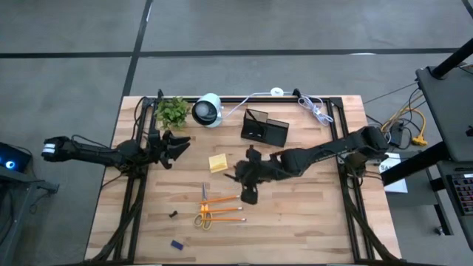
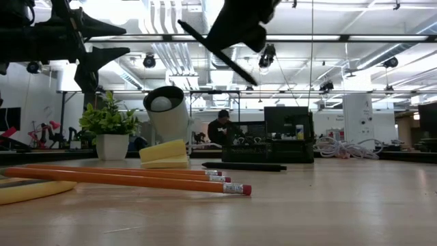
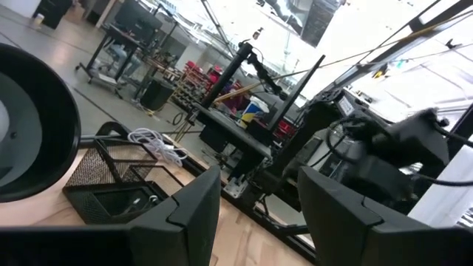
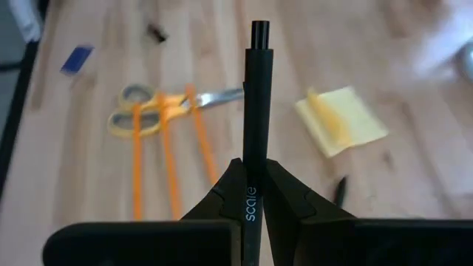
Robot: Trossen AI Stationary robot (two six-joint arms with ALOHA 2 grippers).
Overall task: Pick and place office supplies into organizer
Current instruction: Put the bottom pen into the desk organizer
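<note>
Right arm: reaches from the table's right edge across the middle, ending just in front of the organizer. Right gripper is clamped on a black pen, held above the table. The fingers pinch the barrel low down; most of the pen's length projects forward past the fingertips. In the low view the pen hangs tilted, its long axis slanting down toward the organizer side.

Below the pen, relative to the organizer: the yellow pad lies nearest, in front and to the left; a second pen lies flat just in front of it; the scissors and three pencils lie further forward, near together; a dark clip and a blue piece lie farthest out.

Left arm: extended from the table's left edge, raised, well to the left of the organizer beside the plant. Left gripper has its fingers apart, nothing between them.
</note>
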